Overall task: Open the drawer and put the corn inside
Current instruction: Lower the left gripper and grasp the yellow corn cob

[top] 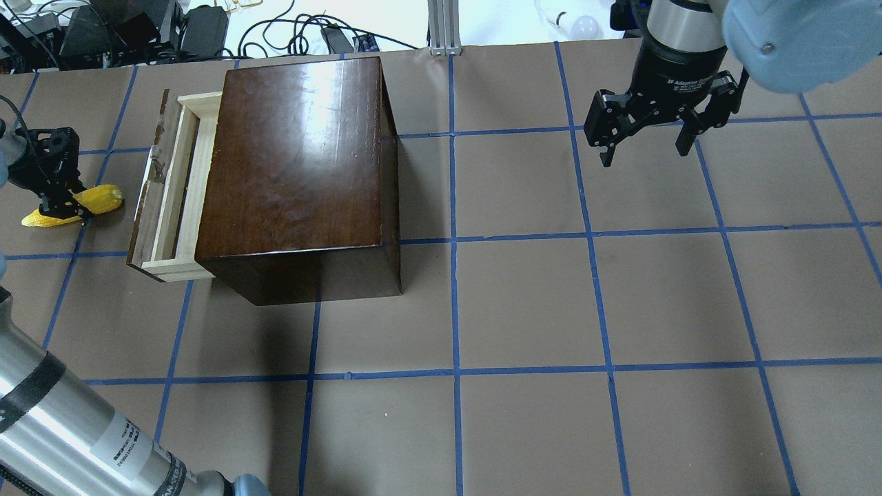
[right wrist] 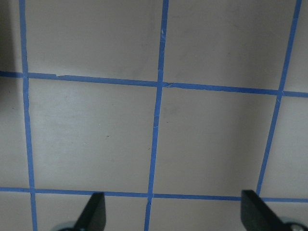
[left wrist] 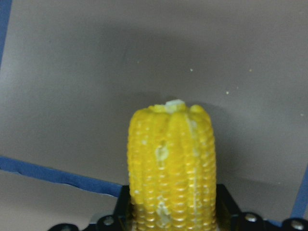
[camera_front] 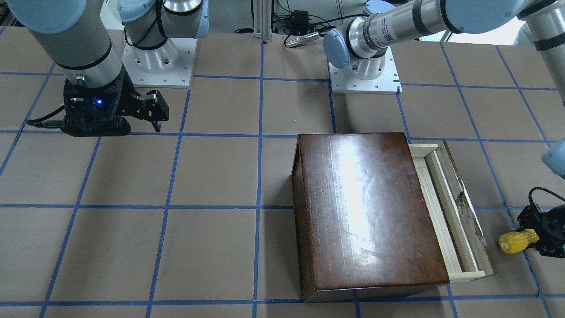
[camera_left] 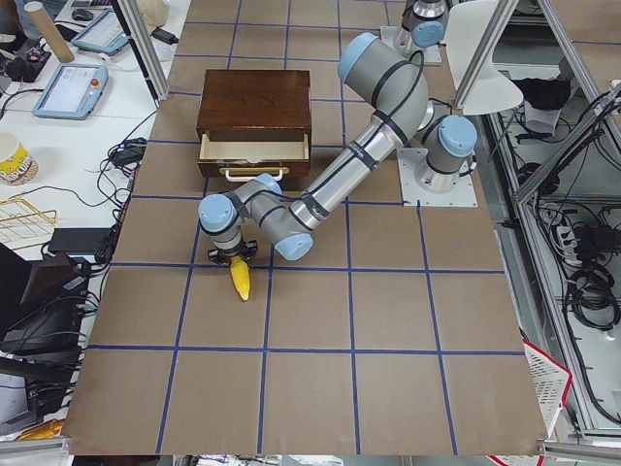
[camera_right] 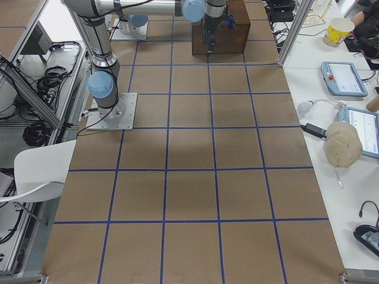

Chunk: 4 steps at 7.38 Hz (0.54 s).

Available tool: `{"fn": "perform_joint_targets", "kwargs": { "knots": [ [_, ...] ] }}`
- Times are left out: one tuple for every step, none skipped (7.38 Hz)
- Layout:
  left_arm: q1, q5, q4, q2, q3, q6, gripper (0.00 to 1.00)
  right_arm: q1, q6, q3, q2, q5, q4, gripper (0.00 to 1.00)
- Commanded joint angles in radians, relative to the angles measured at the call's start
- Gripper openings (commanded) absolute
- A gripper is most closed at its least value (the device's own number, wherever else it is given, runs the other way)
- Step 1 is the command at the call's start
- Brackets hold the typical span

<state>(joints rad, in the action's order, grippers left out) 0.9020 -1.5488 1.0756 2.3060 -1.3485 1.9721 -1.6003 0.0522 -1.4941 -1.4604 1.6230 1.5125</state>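
Drawer (top: 172, 193) and corn (camera_front: 514, 242) both lie toward my left on the brown tabletop (top: 524, 303), which is ruled into squares by blue tape lines (top: 453, 207). The biggest thing on it is the glossy dark-brown box (top: 296, 145), standing flat with its front turned to my left. The drawer is pulled partway out of that front. It is a long pale wooden tray behind a worn dark panel, with a light handle (camera_left: 254, 174) on the outside.

My right jaws are spread wide and hold nothing. Their fingertips (right wrist: 95, 211) hang above bare tabletop on my right side, well apart from the box.

My left jaws are low in front of the drawer panel and closed across the middle of the corn. The small yellow cob lies about level, with one end pointing at the panel, near it but not touching. It is outside the drawer. I cannot tell whether it rests on the tabletop or hangs just clear of it.
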Motion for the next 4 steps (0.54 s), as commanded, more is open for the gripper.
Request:
{"fn": "perform_joint_targets", "kwargs": {
  "knots": [
    [0.0,-0.005,0.0,-0.002,0.0,-0.007,0.0,0.0,0.0,0.0,0.0,0.0,0.0,1.0],
    [0.0,-0.002,0.001,-0.008,0.0,-0.01,0.0,0.0,0.0,0.0,0.0,0.0,0.0,1.0],
    [0.014,-0.007,0.006,-0.034,0.002,-0.015,0.0,0.0,0.0,0.0,0.0,0.0,0.0,1.0],
    [0.021,-0.011,0.02,-0.054,0.009,-0.013,0.0,0.0,0.0,0.0,0.0,0.0,0.0,1.0]
  ]
}}
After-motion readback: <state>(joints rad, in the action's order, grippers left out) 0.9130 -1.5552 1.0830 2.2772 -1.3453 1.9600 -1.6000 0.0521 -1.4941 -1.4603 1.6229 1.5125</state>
